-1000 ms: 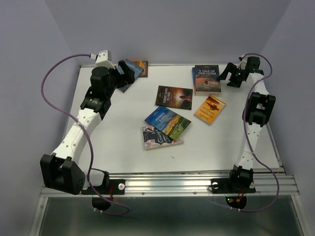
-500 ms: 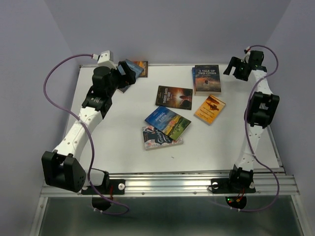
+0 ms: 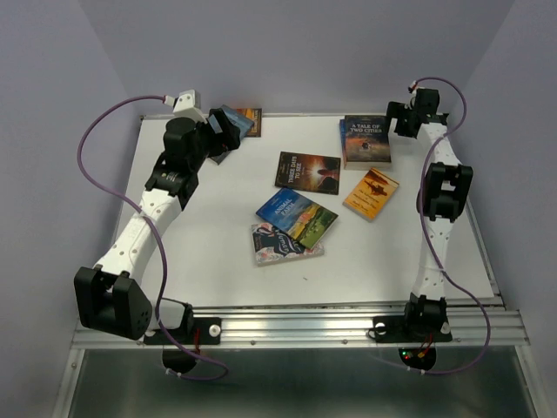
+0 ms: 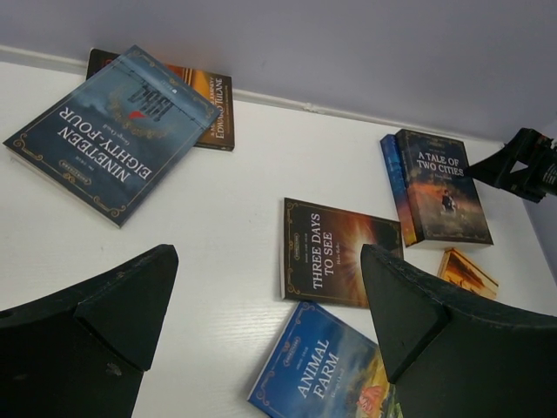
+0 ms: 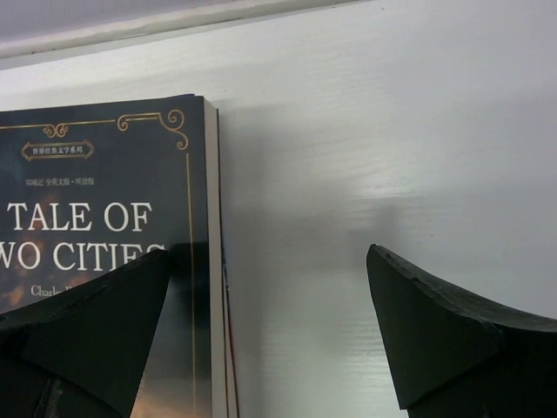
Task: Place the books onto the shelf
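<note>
Several books lie flat on the white table (image 3: pixel 209 244). "A Tale of Two Cities" (image 3: pixel 365 139) (image 5: pixel 104 218) rests on another book at the back right. My right gripper (image 3: pixel 402 117) (image 5: pixel 268 257) hovers open over its right edge, one finger (image 5: pixel 87 331) above the cover and the other (image 5: pixel 444 340) above bare table. At the back left my left gripper (image 3: pixel 219 131) (image 4: pixel 268 257) is open and empty, beside "Nineteen Eighty-Four" (image 4: pixel 113 131) and an orange-brown book (image 4: pixel 204 96). "Three Days to See" (image 3: pixel 307 171), "Animal Farm" (image 3: pixel 297 214), a floral book (image 3: pixel 283 246) and an orange book (image 3: pixel 372 193) lie mid-table. The shelf is out of view.
Lilac walls (image 3: pixel 305 52) close in the table at the back and both sides. A metal rail (image 3: pixel 296 329) carrying both arm bases runs along the near edge. Purple cables (image 3: pixel 83 148) loop out beside each arm.
The right arm has swung its gripper back, over the right edge of "A Tale of Two Cities". The left arm has hardly moved.
</note>
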{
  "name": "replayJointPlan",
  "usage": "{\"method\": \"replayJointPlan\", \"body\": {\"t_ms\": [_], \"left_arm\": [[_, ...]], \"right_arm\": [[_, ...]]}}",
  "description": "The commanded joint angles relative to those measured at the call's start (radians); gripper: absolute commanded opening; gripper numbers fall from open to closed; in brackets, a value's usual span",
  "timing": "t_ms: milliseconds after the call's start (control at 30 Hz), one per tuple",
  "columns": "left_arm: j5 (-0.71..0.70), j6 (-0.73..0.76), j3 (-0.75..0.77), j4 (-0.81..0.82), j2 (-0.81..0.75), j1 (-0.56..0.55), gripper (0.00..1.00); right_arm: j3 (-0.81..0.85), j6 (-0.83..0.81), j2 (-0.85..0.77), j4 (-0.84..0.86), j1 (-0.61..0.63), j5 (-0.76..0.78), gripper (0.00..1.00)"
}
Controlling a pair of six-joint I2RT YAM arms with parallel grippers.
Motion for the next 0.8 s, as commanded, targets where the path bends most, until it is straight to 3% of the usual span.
{"method": "replayJointPlan", "body": {"t_ms": [0,200,367,767], "left_arm": [[-0.003,0.030,0.013,0.044,0.000,0.004,0.99],[0.008,0.035,0.025,0.044,0.026,0.004,0.99],[0.000,0.040,0.023,0.040,0.031,0.005,0.99],[0.011,0.043,0.022,0.035,0.029,0.005,0.99]], "right_arm": [[0.036,-0.029,-0.006,0.054,-0.018,0.075,1.00],[0.027,-0.006,-0.014,0.091,-0.018,0.219,1.00],[0.042,-0.003,0.006,0.109,-0.018,0.240,1.00],[0.074,-0.077,0.064,0.112,-0.018,0.053,1.00]]}}
